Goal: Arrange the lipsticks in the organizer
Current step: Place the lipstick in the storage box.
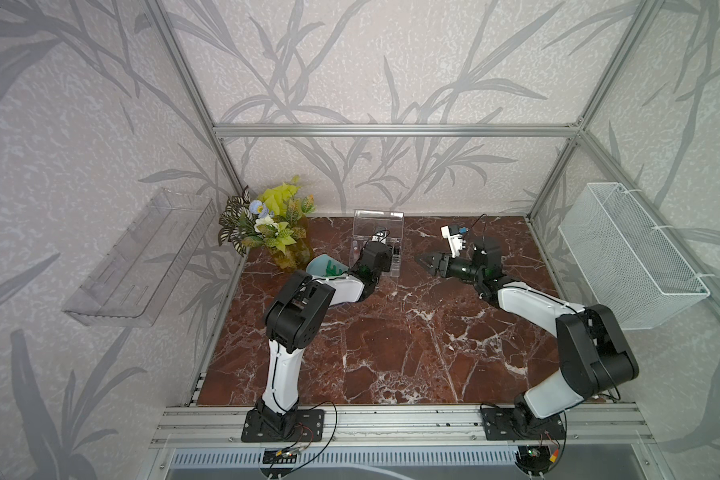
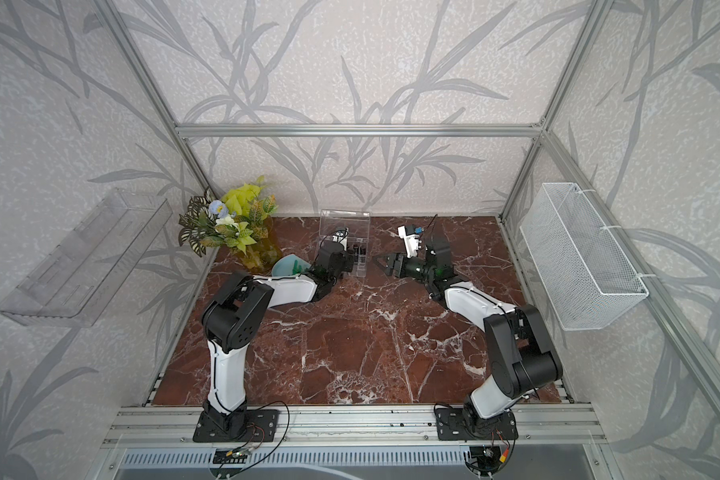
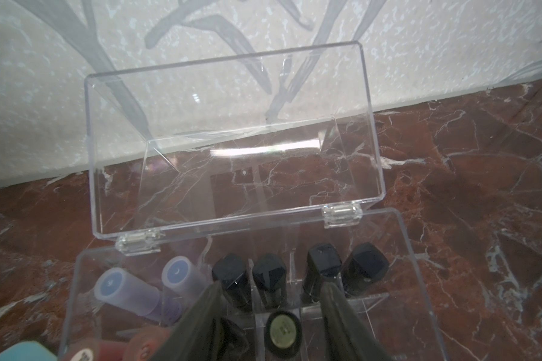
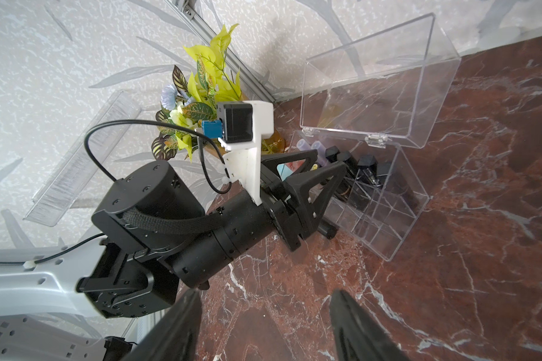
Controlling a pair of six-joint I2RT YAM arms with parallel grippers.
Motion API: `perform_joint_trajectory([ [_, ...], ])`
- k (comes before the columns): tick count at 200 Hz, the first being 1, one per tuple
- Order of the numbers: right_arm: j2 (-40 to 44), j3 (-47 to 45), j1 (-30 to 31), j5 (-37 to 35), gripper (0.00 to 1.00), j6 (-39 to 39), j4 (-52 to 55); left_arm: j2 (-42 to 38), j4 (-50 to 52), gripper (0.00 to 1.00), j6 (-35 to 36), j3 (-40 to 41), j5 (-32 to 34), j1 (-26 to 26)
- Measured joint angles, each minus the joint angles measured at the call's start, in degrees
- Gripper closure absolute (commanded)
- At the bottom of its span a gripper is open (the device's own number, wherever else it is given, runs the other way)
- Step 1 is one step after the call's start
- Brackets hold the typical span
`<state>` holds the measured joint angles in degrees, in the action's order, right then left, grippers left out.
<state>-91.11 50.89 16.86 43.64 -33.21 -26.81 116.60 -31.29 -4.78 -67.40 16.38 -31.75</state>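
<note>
Over the organizer (image 3: 413, 281), near the back wall on the worktop (image 3: 482, 218), with left fingers (image 3: 201, 312) parted either side of a gold-ended lipstick (image 3: 283, 328) standing in its compartment, not pinching it. With right fingers (image 4: 357, 328) spread and empty, waiting near the box. Risky to withdraw crookedly: could catch that tube, tip neighbouring lipsticks (image 3: 269, 278), or clip the raised lid (image 3: 226, 140).

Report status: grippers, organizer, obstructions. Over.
Left gripper open over organizer, lid up. Right gripper open, empty, beside organizer. Lipsticks in compartments; one dark tube lies outside. Nothing blocking.
</note>
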Motion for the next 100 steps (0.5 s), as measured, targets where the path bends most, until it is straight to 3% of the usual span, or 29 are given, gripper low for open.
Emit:
perform_joint_trajectory([
  [24, -1.92, 1.40, 0.20, 2.34, 0.31, -0.02, 0.17, -5.11, -1.73, 0.41, -0.50, 5.84, -0.59, 0.00],
  [58, -3.78, 5.64, 3.17, 2.99, 0.27, 4.13, 6.71, -22.93, -6.97, 0.40, -2.49, 20.17, 0.17, 0.04],
  [100, -3.85, 13.42, 13.44, -5.35, 0.17, 17.46, 21.22, -41.09, -14.16, 0.41, -7.08, 34.27, 1.66, 3.65],
])
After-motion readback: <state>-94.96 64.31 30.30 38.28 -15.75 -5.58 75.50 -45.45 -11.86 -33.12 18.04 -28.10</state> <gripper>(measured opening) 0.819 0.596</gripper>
